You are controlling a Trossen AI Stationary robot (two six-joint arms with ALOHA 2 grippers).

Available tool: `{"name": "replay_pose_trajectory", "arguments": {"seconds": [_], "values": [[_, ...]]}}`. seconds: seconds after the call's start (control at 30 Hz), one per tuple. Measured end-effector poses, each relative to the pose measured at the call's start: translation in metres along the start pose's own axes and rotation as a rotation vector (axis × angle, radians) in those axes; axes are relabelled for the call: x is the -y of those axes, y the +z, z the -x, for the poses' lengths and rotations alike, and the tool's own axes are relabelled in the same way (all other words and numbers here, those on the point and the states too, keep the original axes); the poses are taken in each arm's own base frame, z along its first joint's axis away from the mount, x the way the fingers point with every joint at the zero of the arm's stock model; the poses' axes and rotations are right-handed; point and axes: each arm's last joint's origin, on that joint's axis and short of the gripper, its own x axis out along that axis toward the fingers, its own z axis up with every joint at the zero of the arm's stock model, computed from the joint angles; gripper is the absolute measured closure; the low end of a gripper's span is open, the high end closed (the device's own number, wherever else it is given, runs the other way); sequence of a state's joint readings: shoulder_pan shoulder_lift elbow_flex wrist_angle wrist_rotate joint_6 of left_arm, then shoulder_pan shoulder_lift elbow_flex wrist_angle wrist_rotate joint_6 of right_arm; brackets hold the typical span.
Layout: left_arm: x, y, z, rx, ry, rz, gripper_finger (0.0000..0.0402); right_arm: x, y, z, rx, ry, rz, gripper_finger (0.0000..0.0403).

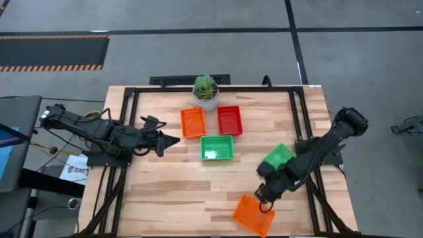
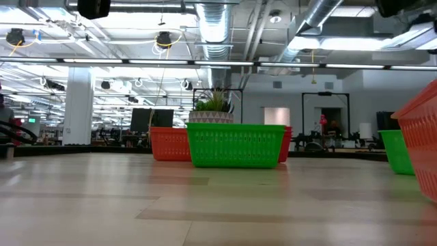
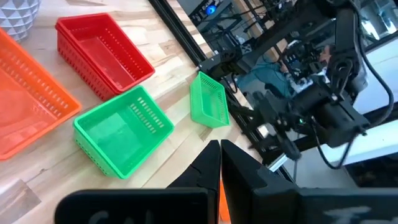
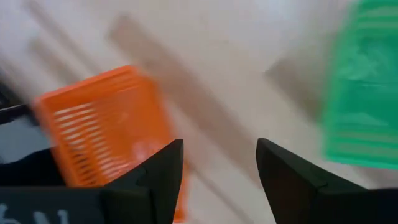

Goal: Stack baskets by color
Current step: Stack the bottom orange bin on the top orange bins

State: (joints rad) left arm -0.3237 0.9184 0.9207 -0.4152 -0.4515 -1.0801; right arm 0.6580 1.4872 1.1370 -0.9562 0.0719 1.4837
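Observation:
An orange basket [image 1: 192,122] and a red basket [image 1: 229,120] stand side by side on the table's far middle. A green basket [image 1: 217,147] stands just in front of them. A second green basket [image 1: 277,157] lies askew toward the right. Another orange basket [image 1: 253,215] lies turned at the near edge. My right gripper [image 1: 264,198] hangs open, pointing down, over the bare wood just beyond that orange basket [image 4: 106,124], touching nothing. My left gripper [image 1: 173,140] is shut and empty, left of the middle green basket [image 3: 121,134].
A small green plant in a white pot [image 1: 205,91] stands at the far edge behind the baskets. Black frame rails [image 1: 125,125] run along the table's left and right sides. Bare wood lies across the near left of the table [image 1: 172,198].

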Motion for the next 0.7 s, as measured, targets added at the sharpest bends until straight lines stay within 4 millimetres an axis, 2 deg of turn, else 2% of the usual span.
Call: {"name": "replay_pose_trajectory", "arguments": {"seconds": [0.2,0.37,0.7], "values": [[-0.002,-0.001,0.000,-0.011,0.018,-0.010,0.0401,-0.025,-0.016,-0.026,-0.023,0.101,0.040,0.0180],[-0.002,-0.001,0.000,-0.011,0.018,-0.010,0.0401,-0.029,-0.027,-0.049,-0.088,0.044,0.087,0.0180],[-0.002,-0.001,0.000,-0.012,0.021,-0.011,0.0401,-0.032,-0.040,-0.068,-0.105,0.000,0.127,0.0182]]}}
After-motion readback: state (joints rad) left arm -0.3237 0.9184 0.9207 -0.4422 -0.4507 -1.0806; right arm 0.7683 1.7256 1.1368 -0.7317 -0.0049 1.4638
